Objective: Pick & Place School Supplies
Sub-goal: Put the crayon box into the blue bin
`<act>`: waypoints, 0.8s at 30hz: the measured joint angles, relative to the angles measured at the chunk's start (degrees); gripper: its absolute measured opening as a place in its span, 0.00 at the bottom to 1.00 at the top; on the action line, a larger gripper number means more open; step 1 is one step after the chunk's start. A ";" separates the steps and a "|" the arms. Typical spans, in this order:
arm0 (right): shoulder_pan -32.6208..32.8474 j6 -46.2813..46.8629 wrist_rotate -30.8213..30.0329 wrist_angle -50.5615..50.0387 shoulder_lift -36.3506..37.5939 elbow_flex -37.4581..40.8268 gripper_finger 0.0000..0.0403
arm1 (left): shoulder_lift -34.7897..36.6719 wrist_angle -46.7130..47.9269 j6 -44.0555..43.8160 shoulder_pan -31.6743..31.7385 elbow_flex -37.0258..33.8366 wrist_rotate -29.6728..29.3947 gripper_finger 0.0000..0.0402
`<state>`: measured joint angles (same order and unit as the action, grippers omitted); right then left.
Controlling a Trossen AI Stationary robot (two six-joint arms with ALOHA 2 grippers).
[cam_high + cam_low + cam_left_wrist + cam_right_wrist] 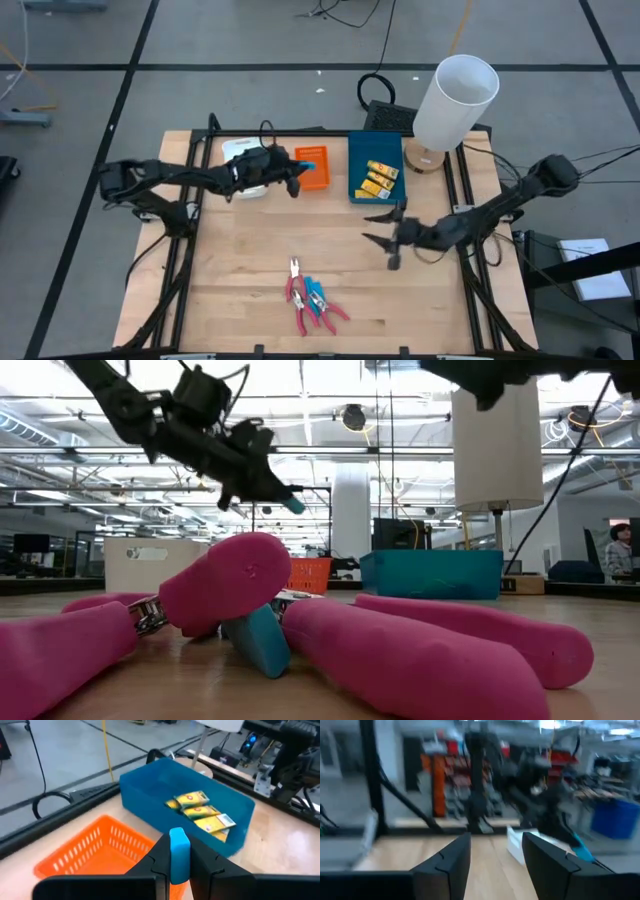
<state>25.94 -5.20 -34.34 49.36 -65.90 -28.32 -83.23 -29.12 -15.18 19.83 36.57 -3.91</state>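
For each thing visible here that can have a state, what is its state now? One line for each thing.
left gripper: shut on a light-blue piece, above the orange tray.
right gripper: open, empty, above the table.
blue tray: holds yellow packets.
orange tray: no item visible inside.
white tray: mostly hidden by the left arm, contents unclear.
pink-handled pliers: lying in a pile on the table.

Left hand [299, 181] hovers by the orange tray [312, 168]; right hand [383, 228] open below the blue tray [357, 170]

packets [378, 177] in right tray [358, 160]; pliers [312, 302] near table's [240, 270] front edge
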 joint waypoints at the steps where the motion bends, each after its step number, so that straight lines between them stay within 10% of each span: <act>1: -0.21 0.07 0.94 2.84 1.21 2.12 0.41 | -1.18 -0.88 -0.29 0.34 0.05 0.59 0.09; 24: -0.81 1.54 1.41 7.12 7.40 8.77 0.39 | -10.54 -2.91 -4.63 0.83 0.05 -4.15 0.21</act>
<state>25.12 -3.66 -32.93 56.48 -58.50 -19.55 -93.78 -32.03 -19.81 20.67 36.62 -8.06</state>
